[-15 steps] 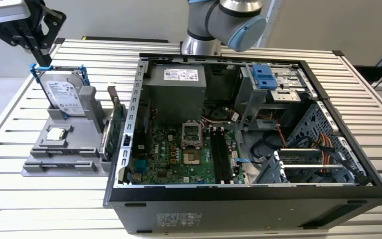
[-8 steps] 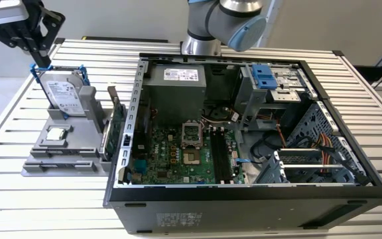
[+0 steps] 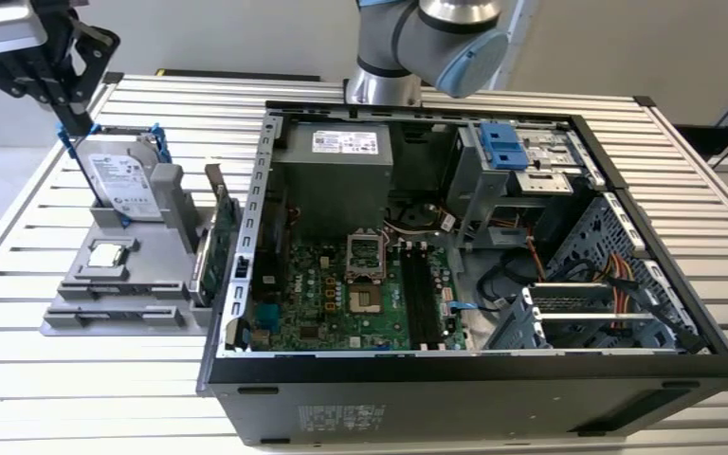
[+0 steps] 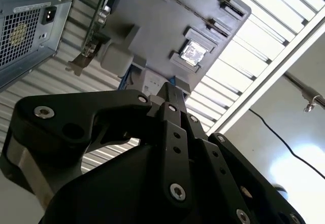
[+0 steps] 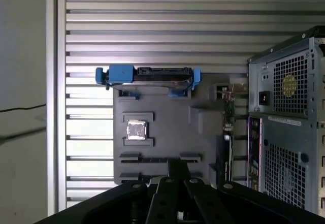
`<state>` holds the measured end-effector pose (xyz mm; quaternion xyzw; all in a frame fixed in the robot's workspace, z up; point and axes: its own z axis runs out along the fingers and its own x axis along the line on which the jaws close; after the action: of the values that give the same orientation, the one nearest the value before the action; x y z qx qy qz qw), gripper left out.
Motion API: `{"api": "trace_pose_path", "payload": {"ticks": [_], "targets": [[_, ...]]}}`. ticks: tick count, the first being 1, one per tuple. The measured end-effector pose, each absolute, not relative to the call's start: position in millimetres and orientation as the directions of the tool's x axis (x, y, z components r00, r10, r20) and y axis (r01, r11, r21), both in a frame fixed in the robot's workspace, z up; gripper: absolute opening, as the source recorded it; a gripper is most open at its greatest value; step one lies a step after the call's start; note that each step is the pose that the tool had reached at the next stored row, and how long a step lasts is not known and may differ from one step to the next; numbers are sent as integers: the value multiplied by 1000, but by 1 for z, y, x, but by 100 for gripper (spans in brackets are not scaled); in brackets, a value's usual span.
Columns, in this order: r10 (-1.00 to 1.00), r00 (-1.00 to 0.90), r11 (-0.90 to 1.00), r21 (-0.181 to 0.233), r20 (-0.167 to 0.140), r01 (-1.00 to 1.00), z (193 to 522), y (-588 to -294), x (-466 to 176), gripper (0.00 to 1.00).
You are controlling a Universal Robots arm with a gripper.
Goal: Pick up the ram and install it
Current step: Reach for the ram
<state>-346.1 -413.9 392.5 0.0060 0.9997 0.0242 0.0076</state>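
Note:
The ram (image 5: 158,159) appears as a thin dark strip lying in a long slot of the grey holder tray (image 5: 167,127); in the first wrist view it sits just ahead of the fingertips. My black gripper (image 3: 79,121) hangs high above the tray's far end, at the exterior view's left and just above the top of the hard drive. The fingers look pressed together in both wrist views, with nothing visible between them (image 4: 170,89) (image 5: 177,167). The open computer case (image 3: 465,246) lies beside the tray, and the black memory slots (image 3: 415,296) are on its green motherboard.
On the tray stand a silver hard drive with blue rails (image 3: 121,180) and a square chip (image 3: 107,254). A green card (image 3: 219,246) stands on edge between the tray and the case wall. Everything rests on a ribbed aluminium table (image 3: 86,398). The arm's base (image 3: 383,85) rises behind the case.

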Motion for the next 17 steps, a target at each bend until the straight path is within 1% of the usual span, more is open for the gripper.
{"api": "trace_pose_path", "payload": {"ticks": [17], "targets": [[12, -1000, 999, 48, -15, 12, 392, -435, -348, 0]]}}
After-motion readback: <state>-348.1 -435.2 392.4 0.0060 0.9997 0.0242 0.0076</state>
